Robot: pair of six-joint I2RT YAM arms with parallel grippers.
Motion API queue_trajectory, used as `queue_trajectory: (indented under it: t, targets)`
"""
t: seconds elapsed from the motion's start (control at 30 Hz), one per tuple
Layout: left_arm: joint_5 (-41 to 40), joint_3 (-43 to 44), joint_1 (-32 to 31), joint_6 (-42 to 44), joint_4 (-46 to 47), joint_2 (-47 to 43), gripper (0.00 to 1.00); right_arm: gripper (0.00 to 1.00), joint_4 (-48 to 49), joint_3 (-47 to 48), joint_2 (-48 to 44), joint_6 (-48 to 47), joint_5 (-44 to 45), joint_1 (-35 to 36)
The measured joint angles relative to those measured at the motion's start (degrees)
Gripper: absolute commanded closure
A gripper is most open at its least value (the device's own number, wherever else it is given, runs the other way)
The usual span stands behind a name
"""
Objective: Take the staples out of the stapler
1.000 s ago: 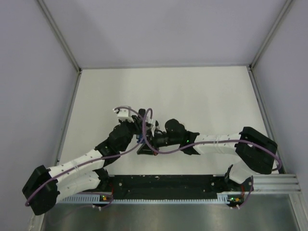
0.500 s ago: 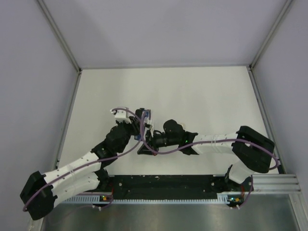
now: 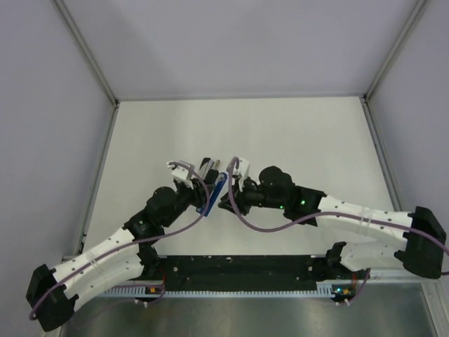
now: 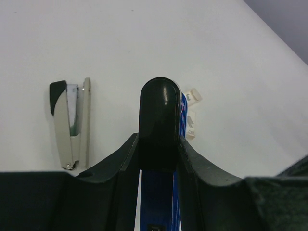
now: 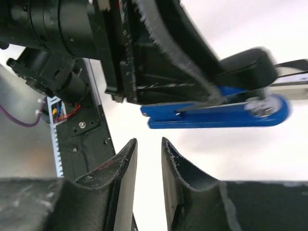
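Top external: right pincer point(image 5: 148, 144) has backed off right, slightly parted, empty; left pincer point(image 4: 158, 144) grips stapler point(image 3: 213, 194), so a regrasp looks likely.

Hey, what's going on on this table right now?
The left gripper is clamped on the blue stapler. The right gripper sits right next to it, fingers slightly apart and holding nothing. On the table, a second, grey stapler with a black end lies on its own, apart from the blue one. A couple of small whitish blocks lie on the other side.
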Motion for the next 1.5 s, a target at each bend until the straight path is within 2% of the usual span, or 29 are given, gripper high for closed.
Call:
queue_trajectory:
  t: [0.1,0.3,0.37,0.6,0.77,1.0,1.17,1.43,1.5]
  targets:
    - [6.23,0.57,0.00,1.14,-0.85,-1.46,1.00,0.66,-5.60,0.79,-5.64,-2.82,3.13,0.00]
    - [21.92,4.04,0.00,3.69,-3.34,-2.99,1.00,0.47,-15.67,2.36,-14.47,-7.56,6.64,0.00]
    - [27.61,5.97,0.00,4.42,-4.72,-2.97,1.00,0.43,-18.47,3.48,-15.78,-8.57,6.80,0.00]
    - [43.21,11.37,-0.04,6.27,-8.72,-3.28,1.00,0.41,-26.18,6.05,-17.79,-11.76,4.96,0.00]
    - [48.70,11.58,-0.04,6.99,-10.80,-4.15,1.00,0.42,-28.02,6.05,-19.19,-12.70,1.49,0.00]
    - [52.41,11.58,-0.04,7.02,-10.97,-4.11,1.00,0.44,-28.30,6.05,-19.37,-12.72,-3.98,0.00]
    - [53.44,11.58,-0.04,6.99,-10.75,-4.09,1.00,0.50,-26.82,5.99,-17.79,-12.37,-7.08,0.00]
    - [53.59,11.58,-0.04,6.78,-9.68,-3.98,1.00,0.91,-23.37,5.88,-16.44,-9.40,-10.36,-0.02]
    - [53.68,11.58,-0.04,6.67,-9.66,-3.98,1.00,0.97,-23.34,5.86,-16.44,-9.09,-10.62,-0.07]
